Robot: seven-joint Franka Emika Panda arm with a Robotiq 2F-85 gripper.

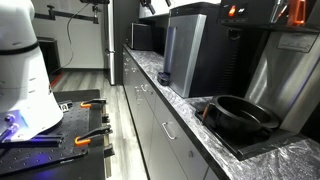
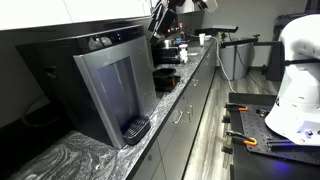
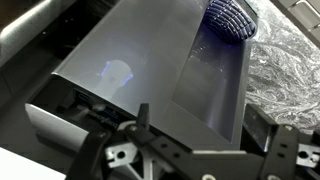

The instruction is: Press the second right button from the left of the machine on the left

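One machine (image 2: 108, 85) on one marbled tabletop (image 1: 172, 93), with one drip tray (image 2: 135, 128). One smaller dark box (image 1: 140, 38). One black pan (image 1: 243, 115). One white robot arm (image 2: 295, 75). Two orange-handled tools (image 1: 90, 104).

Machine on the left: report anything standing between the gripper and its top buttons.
Nothing visible does. In the wrist view the gripper hangs above the machine with only open air between them, and in an exterior view the machine's top looks bare.
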